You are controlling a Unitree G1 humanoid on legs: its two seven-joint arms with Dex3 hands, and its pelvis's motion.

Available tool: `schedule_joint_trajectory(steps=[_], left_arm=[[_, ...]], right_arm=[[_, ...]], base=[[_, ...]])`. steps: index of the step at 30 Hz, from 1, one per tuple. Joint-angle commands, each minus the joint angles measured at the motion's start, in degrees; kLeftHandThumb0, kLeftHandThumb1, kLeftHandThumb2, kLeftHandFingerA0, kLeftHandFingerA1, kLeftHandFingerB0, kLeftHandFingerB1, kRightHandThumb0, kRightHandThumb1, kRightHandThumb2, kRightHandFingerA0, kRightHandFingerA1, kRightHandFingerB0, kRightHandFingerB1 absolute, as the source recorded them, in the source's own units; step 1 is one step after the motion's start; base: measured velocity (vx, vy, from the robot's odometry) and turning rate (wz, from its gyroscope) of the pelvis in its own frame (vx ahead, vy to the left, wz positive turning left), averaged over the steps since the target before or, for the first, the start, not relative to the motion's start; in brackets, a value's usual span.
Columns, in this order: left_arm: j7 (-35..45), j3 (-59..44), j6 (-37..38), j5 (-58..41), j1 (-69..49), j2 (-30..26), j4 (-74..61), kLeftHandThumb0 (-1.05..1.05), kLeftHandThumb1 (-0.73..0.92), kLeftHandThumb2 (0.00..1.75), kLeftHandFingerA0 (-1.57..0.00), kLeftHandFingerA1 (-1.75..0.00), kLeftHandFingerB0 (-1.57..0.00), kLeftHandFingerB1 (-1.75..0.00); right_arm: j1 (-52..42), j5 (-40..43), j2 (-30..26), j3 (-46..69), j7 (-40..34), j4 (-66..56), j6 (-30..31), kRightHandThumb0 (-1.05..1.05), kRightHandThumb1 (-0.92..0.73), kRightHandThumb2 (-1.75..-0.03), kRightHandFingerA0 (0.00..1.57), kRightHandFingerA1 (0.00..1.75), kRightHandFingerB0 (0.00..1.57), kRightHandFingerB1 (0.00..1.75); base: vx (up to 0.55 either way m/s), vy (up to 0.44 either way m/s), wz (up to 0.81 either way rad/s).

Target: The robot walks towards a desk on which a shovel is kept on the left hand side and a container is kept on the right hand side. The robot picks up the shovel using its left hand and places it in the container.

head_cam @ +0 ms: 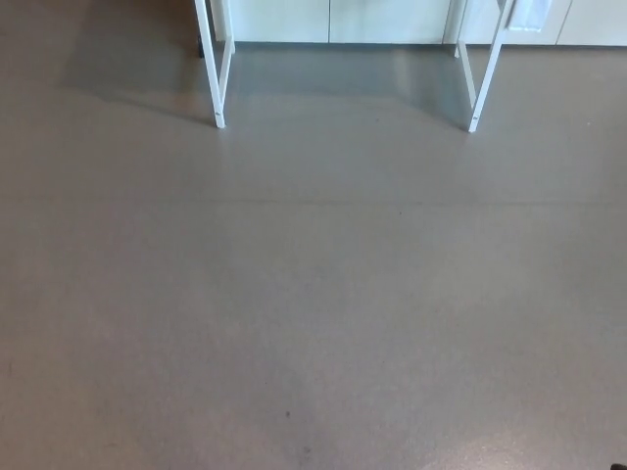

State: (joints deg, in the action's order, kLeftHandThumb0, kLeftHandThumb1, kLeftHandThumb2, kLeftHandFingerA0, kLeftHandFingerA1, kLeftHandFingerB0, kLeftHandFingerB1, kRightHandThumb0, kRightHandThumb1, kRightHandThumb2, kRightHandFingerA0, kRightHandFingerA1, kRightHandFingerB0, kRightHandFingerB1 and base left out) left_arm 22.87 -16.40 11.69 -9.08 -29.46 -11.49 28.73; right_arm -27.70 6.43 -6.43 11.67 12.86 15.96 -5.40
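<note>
Open floor [313,313] in front, two desk legs [217,69] standing at the far edge, cabinets [333,20] behind them

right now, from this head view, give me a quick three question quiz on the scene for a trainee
1. True or false: the shovel is visible in the head view.
2. Multiple choice: what shows at the top of the picture? A) a desktop with a container B) white desk legs on the grey floor C) a person's hand
3. Fill in: the number of robot hands in view is ____.

Key:
1. False. Only the floor, the desk legs and pale panels behind them show.
2. B. One leg pair stands at the left, another at the right.
3. Zero.
</note>
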Motion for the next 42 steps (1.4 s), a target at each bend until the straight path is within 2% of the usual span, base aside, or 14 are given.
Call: schedule_joint_trajectory(steps=[1,4,8,18,19,30,42], left_arm=[[-0.5,2.0,3.9,1.2,0.3,0.5,-3.1,-0.58,0.73,0.62,-0.32,-0.32,-0.25,-0.29],[-1.5,3.5,2.3,1.4,0.8,1.1,-5.0,-0.55,0.75,0.62,-0.32,-0.32,-0.25,-0.29],[-2.4,5.6,0.7,2.1,0.4,1.8,-8.1,-0.56,0.75,0.63,-0.32,-0.32,-0.25,-0.29],[-2.8,7.8,2.7,4.2,0.3,0.8,-5.0,-0.6,0.77,0.63,-0.31,-0.32,-0.23,-0.28],[-2.9,7.8,2.6,4.2,0.4,0.8,-4.6,-0.65,0.66,0.85,-0.25,-0.41,-0.2,-0.39],[-2.7,7.4,4.6,3.9,1.5,0.0,0.7,-0.67,0.67,0.86,-0.25,-0.41,-0.19,-0.39],[-2.5,7.9,6.2,4.1,1.1,-0.4,0.8,-0.66,0.67,0.85,-0.25,-0.41,-0.2,-0.39]], right_arm=[[-0.6,1.5,0.0,0.3,0.3,-1.0,1.4,-0.41,-0.67,-0.59,0.46,0.49,0.31,0.41],[0.5,1.1,-0.2,0.3,0.3,1.6,-0.1,-0.41,-0.67,-0.59,0.46,0.5,0.31,0.42],[-0.1,1.6,0.2,0.1,0.4,0.0,1.0,-0.39,-0.67,-0.59,0.45,0.5,0.3,0.42],[0.3,0.8,-0.2,-0.6,0.3,0.0,0.3,-0.41,-0.67,-0.59,0.46,0.51,0.33,0.43],[0.2,0.8,-0.1,-0.6,0.2,-0.2,0.5,-0.4,-0.67,-0.59,0.46,0.51,0.33,0.43],[0.1,0.2,-0.6,-1.4,0.4,0.4,-0.2,-0.41,-0.67,-0.59,0.45,0.51,0.31,0.42],[0.0,0.1,-0.8,-2.0,0.1,-0.4,0.6,-0.41,-0.68,-0.59,0.47,0.51,0.33,0.43]], base=[[0.0,0.0,0.0],[0.0,0.0,0.0],[0.0,0.0,0.0],[0.0,0.0,0.0],[0.0,0.0,0.0],[0.0,0.0,0.0],[0.0,0.0,0.0]])
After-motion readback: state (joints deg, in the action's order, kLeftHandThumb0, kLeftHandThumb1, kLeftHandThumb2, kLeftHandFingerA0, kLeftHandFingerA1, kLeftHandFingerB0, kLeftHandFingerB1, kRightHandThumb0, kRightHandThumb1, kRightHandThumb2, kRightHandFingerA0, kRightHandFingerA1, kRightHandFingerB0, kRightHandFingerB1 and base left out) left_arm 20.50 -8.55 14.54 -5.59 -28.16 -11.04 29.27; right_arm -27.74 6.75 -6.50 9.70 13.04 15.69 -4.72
